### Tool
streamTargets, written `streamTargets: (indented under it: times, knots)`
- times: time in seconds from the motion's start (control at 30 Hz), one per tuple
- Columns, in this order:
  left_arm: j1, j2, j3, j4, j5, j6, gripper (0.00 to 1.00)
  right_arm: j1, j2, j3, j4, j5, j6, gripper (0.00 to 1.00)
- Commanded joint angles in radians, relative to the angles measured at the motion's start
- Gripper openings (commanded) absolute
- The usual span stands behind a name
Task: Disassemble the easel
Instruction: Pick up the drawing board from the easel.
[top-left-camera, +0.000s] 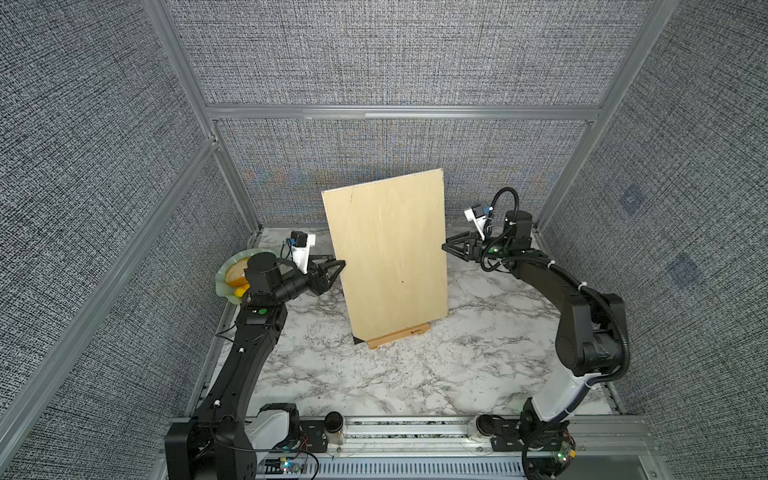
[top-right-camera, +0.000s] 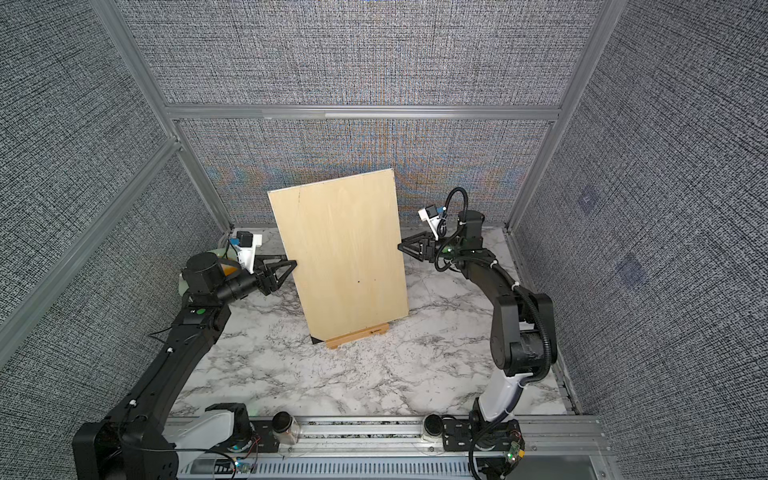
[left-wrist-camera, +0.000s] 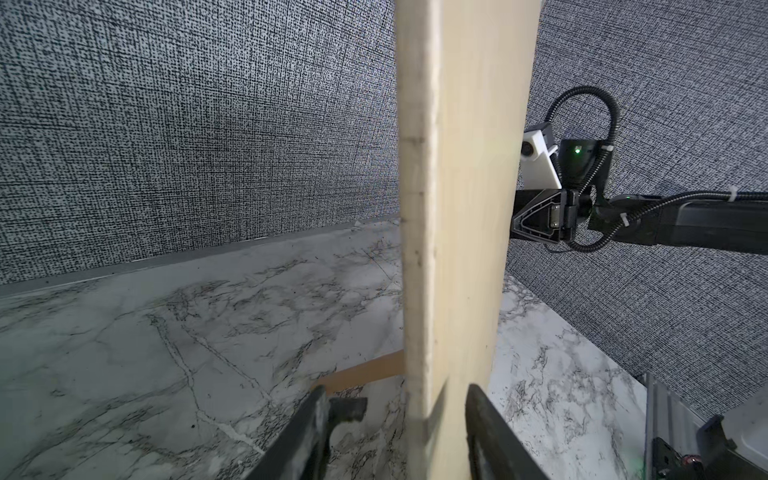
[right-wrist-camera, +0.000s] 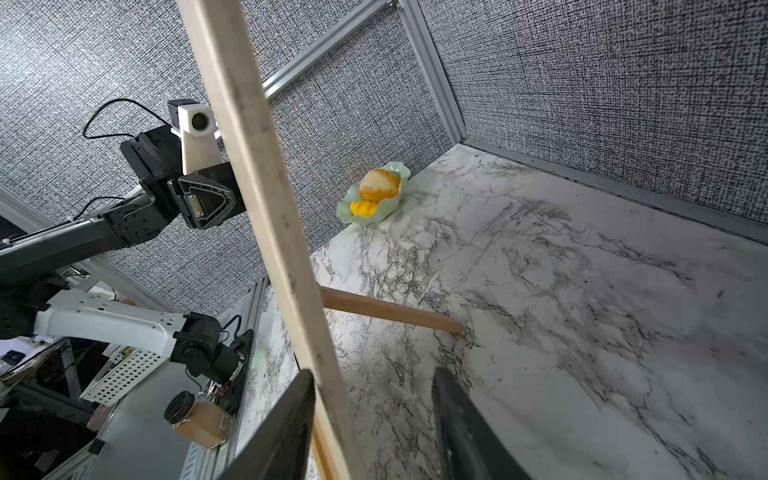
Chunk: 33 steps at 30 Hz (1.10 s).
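Observation:
In both top views only the easel's orange-tan bottom ledge (top-left-camera: 399, 334) (top-right-camera: 359, 333) shows. A large pale plywood board (top-left-camera: 386, 249) (top-right-camera: 340, 253) stands on it, leans back and hides the frame. The easel's rear leg (right-wrist-camera: 390, 309) slants to the marble behind the board; a tan strip of the easel (left-wrist-camera: 365, 372) shows in the left wrist view. My left gripper (top-left-camera: 338, 266) (left-wrist-camera: 395, 390) is open, its jaws straddling the board's left edge with gaps on both sides. My right gripper (top-left-camera: 446, 247) (right-wrist-camera: 374, 374) is open astride the right edge, one finger close against the board.
A pale green leaf-shaped plate (top-left-camera: 222, 276) (right-wrist-camera: 374, 216) with bread and yellow fruit sits at the back left, behind my left arm. A jar with a black lid (top-left-camera: 334, 426) stands on the front rail. Fabric walls close in on three sides of the marble table (top-left-camera: 415, 374).

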Motion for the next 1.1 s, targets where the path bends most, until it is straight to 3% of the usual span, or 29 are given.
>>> streamTargets:
  times: [0.0, 0.17, 0.27, 0.37, 0.43, 0.47, 1.07]
  knots:
    - [0.001, 0.010, 0.006, 0.040, 0.040, 0.001, 0.51, 0.002, 0.009, 0.011, 0.029, -0.057, 0.015, 0.48]
    - [0.001, 0.032, 0.003, 0.069, 0.066, -0.010, 0.50, 0.005, 0.018, -0.032, 0.236, -0.098, 0.161, 0.47]
    - [0.002, 0.042, 0.003, 0.089, 0.081, -0.015, 0.51, 0.005, 0.035, -0.075, 0.495, -0.122, 0.345, 0.47]
    - [0.001, 0.052, 0.006, 0.105, 0.092, -0.021, 0.51, 0.004, 0.100, -0.091, 0.919, -0.155, 0.687, 0.47]
    - [0.000, 0.062, 0.009, 0.110, 0.100, -0.022, 0.51, 0.004, 0.199, -0.040, 1.359, -0.178, 1.092, 0.47]
    - [0.001, 0.065, 0.011, 0.110, 0.102, -0.021, 0.51, 0.010, 0.227, -0.001, 1.372, -0.196, 1.154, 0.47]
    - [0.000, 0.109, 0.019, 0.137, 0.138, -0.022, 0.35, 0.030, 0.255, 0.006, 1.371, -0.211, 1.133, 0.46]
